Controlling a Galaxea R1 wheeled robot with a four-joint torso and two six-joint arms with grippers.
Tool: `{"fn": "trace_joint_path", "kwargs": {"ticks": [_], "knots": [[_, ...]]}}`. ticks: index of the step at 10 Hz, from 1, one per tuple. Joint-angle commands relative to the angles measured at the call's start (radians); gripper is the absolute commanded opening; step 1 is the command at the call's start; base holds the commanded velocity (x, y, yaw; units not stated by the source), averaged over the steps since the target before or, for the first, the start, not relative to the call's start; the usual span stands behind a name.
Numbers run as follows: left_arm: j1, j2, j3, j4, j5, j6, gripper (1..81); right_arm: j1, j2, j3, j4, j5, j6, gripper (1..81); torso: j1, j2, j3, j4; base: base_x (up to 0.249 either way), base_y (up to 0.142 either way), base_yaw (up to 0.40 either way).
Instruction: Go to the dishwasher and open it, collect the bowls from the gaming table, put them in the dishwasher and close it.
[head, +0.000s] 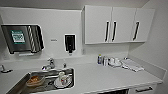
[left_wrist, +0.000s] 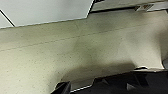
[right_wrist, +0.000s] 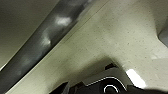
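**At the kitchen counter: sink side, dishwasher barely in view**

Head view. Along the bottom edge, under the white counter (head: 105, 77), a dark strip (head: 117, 92) is cut off by the frame; it may be the top of the dishwasher, but too little shows to say, and neither its front nor its facing can be read. Just beside it sits a white drawer front with a black handle (head: 144, 89). The steel sink (head: 17, 83) is set into the counter on the left, partly cut off. Inside lie an orange-brown dish (head: 35, 80) and a white mug on a plate (head: 62, 79); details are blurred. A tap (head: 50, 64) stands behind the sink. On the wall hang a paper towel dispenser (head: 23, 38) and a black soap dispenser (head: 69, 43). Three white wall cupboards (head: 117, 23) with black handles hang at upper right. Small bottles (head: 102, 60) and a folded cloth (head: 132, 65) rest at the back of the counter; what lies between them is hard to make out.

Left wrist view. Speckled beige floor (left_wrist: 75, 55), with a white panel (left_wrist: 45, 11) along one side. Dark robot parts cross the near edge. Left gripper state: cannot tell.

Right wrist view. Same floor (right_wrist: 112, 37), with a grey steel band (right_wrist: 42, 42) running diagonally; what it belongs to is unclear. Right gripper state: cannot tell.
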Motion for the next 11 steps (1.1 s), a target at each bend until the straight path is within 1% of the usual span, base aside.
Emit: {"fn": "trace_joint_path", "kwargs": {"ticks": [1, 2, 5, 9, 11], "knots": [[-0.076, -0.013, -0.004, -0.06, 0.035, -0.001, 81.1, 0.124, 0.096, -0.121, 0.114, -0.037, 0.021, 81.1, 0.0, 0.0, 0.0, 0.0, 0.0, 0.0, 0.0], [-0.076, -0.016, -0.004, -0.058, 0.038, 0.0, 81.1, 0.138, 0.111, -0.127, 0.113, -0.039, 0.021, 81.1, 0.0, 0.0, 0.0, 0.0, 0.0, 0.0, 0.0], [-0.078, -0.017, -0.004, -0.058, 0.041, 0.0, 81.1, 0.167, 0.118, -0.121, 0.114, -0.037, 0.021, 81.1, 0.0, 0.0, 0.0, 0.0, 0.0, 0.0, 0.0], [-0.078, -0.019, -0.004, -0.055, 0.041, 0.0, 81.1, 0.224, 0.105, -0.086, 0.129, -0.039, 0.022, 81.1, 0.0, 0.0, 0.0, 0.0, 0.0, 0.0, 0.0], [-0.073, -0.022, -0.004, -0.055, 0.043, 0.0, 81.1, 0.248, 0.105, -0.074, 0.131, -0.054, 0.022, 81.1, 0.0, 0.0, 0.0, 0.0, 0.0, 0.0, 0.0]]}}
